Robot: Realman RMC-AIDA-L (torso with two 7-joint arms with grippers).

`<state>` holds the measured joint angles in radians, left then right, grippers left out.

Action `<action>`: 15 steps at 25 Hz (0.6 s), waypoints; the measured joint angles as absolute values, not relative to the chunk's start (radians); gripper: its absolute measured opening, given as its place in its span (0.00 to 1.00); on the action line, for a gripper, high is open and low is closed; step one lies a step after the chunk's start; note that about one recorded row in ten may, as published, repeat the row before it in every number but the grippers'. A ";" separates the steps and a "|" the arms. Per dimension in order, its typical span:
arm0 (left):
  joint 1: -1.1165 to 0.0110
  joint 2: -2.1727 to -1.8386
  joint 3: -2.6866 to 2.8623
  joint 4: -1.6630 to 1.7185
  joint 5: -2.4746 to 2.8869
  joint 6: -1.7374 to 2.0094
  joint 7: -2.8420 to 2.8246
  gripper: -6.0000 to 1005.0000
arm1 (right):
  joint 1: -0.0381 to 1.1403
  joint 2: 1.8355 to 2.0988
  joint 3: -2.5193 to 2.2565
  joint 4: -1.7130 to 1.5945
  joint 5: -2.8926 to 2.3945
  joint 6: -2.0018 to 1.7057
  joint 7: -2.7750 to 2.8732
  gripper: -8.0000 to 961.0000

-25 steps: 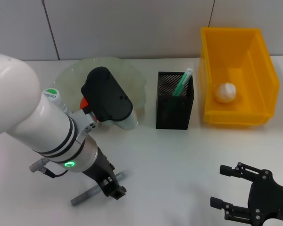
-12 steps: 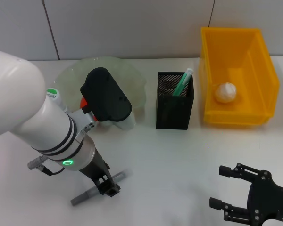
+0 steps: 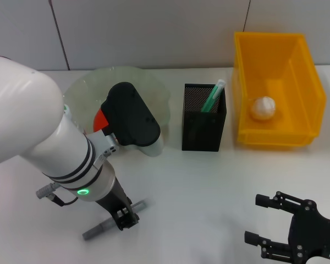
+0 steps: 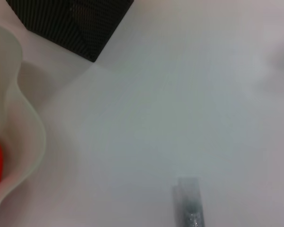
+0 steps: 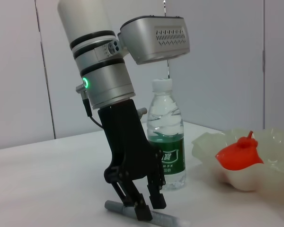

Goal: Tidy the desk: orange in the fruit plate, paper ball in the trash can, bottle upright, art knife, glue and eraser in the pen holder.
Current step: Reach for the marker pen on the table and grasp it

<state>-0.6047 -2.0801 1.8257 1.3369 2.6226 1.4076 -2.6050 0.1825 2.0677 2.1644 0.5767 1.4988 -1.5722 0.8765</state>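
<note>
A grey art knife [image 3: 102,226] lies flat on the white desk near the front left. My left gripper [image 3: 127,217] stands over its middle, closing on the art knife [image 5: 165,218], one finger [image 5: 143,211] on each side, with the knife still resting on the desk. The bottle [image 5: 166,142] stands upright just behind that gripper. An orange [image 3: 100,117] sits in the pale green fruit plate [image 3: 148,88]. The black pen holder [image 3: 203,124] holds a green glue stick [image 3: 213,97]. A paper ball [image 3: 263,108] lies in the yellow trash can [image 3: 308,93]. The eraser is out of view. My right gripper [image 3: 269,220] rests open at the front right.
My bulky left arm [image 3: 38,137] covers the desk's left side and part of the plate. Bare desk lies between the knife and the right gripper. A wall [image 3: 154,27] closes off the back.
The left gripper's fingers have drawn in around the knife and shifted slightly left. The left arm has swung over the bottle's cap. The right arm has not moved.
</note>
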 joint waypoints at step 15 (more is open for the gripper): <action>-0.623 -2.080 1.825 1.294 2.625 1.400 -2.600 0.33 | 0.182 2.068 2.164 0.575 1.499 -1.572 0.876 0.80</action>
